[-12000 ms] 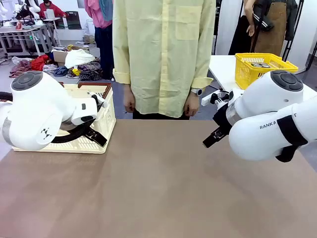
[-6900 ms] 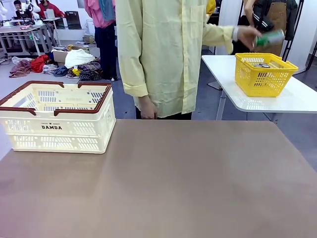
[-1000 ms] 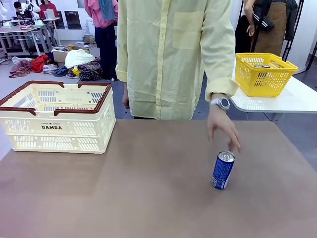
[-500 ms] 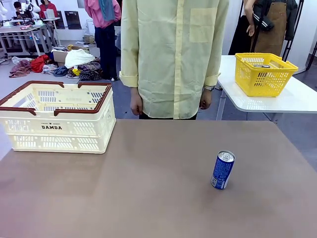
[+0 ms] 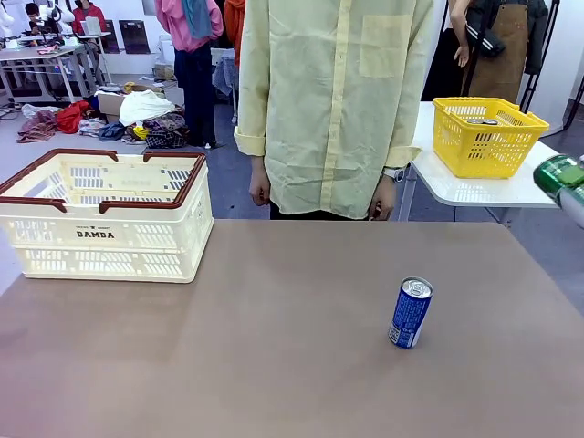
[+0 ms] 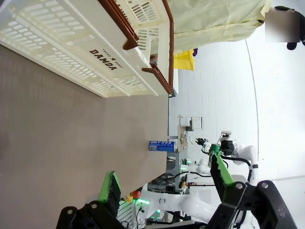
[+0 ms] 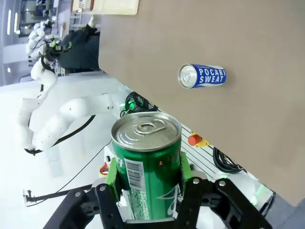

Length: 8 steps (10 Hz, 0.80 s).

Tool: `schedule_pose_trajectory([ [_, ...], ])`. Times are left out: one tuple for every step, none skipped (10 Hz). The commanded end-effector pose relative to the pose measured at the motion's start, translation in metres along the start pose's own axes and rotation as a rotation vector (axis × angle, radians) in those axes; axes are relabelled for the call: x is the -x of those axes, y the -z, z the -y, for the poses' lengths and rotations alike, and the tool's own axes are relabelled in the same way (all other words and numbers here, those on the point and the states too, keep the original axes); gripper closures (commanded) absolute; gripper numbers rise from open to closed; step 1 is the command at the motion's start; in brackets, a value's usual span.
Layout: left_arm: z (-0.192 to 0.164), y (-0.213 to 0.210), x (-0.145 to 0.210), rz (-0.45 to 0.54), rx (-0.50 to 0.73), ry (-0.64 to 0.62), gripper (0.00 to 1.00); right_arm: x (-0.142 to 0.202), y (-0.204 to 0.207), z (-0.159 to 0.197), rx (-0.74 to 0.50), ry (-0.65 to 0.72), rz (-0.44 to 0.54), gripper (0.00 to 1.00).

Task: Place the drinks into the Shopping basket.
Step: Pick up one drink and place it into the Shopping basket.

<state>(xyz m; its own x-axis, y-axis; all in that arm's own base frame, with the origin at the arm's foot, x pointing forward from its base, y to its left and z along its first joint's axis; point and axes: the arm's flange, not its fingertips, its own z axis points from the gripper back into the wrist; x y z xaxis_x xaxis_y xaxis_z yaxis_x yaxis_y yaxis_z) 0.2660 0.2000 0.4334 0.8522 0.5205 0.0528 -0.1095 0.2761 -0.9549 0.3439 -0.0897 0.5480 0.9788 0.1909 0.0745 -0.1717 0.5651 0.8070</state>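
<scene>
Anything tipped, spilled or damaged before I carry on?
Nothing stands out. The blue can stands upright on the table, the right hand is shut on the green can, and the Shopping basket sits level.

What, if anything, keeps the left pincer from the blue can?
Probably nothing, so yes: the left pincer is open and empty, bare table leads to the upright blue can, and the basket stands aside.

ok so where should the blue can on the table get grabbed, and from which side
Probably take the blue can across its round wall at mid height, coming in level from the robot's side. It stands upright on the table, slim, with open space all round. The left end effector is open and free; the right end effector is shut on the green can.
</scene>
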Motion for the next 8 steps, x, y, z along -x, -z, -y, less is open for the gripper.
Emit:
schedule_pose_trajectory([
  [-0.001, -0.003, 0.002, -0.012, 0.001, 0.018, 0.00, 0.002, -0.025, 0.020, 0.000, -0.005, 0.021, 1.00],
  [-0.001, -0.003, 0.002, -0.012, 0.001, 0.018, 0.00, 0.002, -0.025, 0.020, 0.000, -0.005, 0.021, 1.00],
  [-0.001, -0.003, 0.002, -0.012, 0.001, 0.018, 0.00, 0.002, -0.025, 0.020, 0.000, -0.005, 0.021, 1.00],
  [-0.001, -0.003, 0.002, -0.012, 0.001, 0.018, 0.00, 0.004, -0.013, 0.017, -0.003, 0.013, 0.018, 1.00],
  [-0.001, -0.003, 0.002, -0.012, 0.001, 0.018, 0.00, -0.007, 0.020, -0.017, 0.158, 0.095, 0.097, 1.00],
  [-0.001, -0.003, 0.002, -0.012, 0.001, 0.018, 0.00, -0.019, 0.056, -0.057, 0.260, 0.073, 0.107, 1.00],
  [-0.001, -0.003, 0.002, -0.012, 0.001, 0.018, 0.00, -0.038, 0.106, -0.092, 0.370, 0.107, 0.096, 1.00],
  [-0.001, -0.003, 0.002, -0.012, 0.001, 0.018, 0.00, -0.055, 0.157, -0.114, 0.401, 0.080, 0.040, 1.00],
])
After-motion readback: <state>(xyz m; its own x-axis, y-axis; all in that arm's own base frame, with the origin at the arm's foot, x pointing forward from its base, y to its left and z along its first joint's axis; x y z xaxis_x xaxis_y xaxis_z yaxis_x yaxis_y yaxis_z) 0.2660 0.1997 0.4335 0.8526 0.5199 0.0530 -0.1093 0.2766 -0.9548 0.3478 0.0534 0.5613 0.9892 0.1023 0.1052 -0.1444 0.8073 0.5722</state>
